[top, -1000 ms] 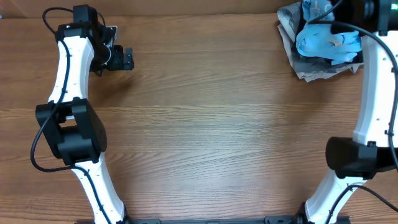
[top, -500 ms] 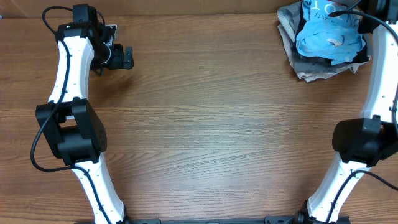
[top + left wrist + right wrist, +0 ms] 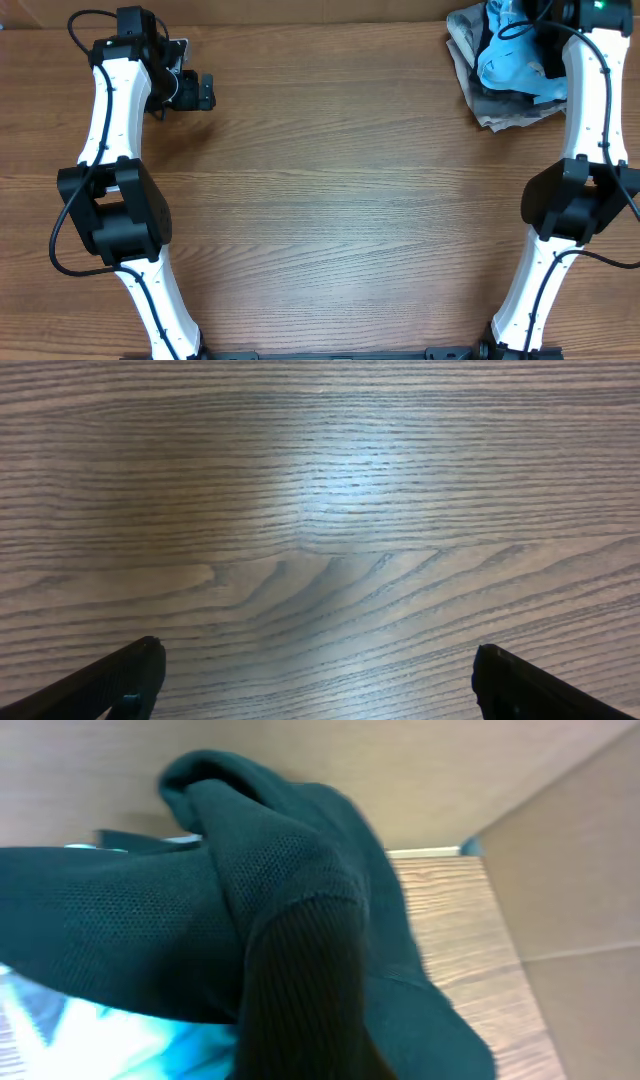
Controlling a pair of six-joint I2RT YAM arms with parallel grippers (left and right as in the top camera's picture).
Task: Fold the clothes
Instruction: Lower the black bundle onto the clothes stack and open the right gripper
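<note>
Brown wood-grain table [image 3: 340, 200] fills the overhead view, bare across its middle. Two white-and-black jointed robot arms rise from the lower edge. The left arm [image 3: 110, 120] bends toward the upper left of the frame, and the right arm [image 3: 585, 110] stretches straight up to the upper right corner. A heap of garments lies in that corner. A crumpled light blue garment [image 3: 505, 65] sits on top of a grey-tan garment [image 3: 500, 112] that spreads out beneath it. The dark teal-green garment of soft thin cloth [image 3: 280, 880] hangs from the right gripper above the heap, and in the right wrist view it is bunched into a raised ridge that fills most of the frame. The right gripper [image 3: 540, 18] is clamped shut on this ridge, its fingers hidden by the cloth. The left gripper [image 3: 203, 93] is spread wide over bare wood and grasps nothing.
</note>
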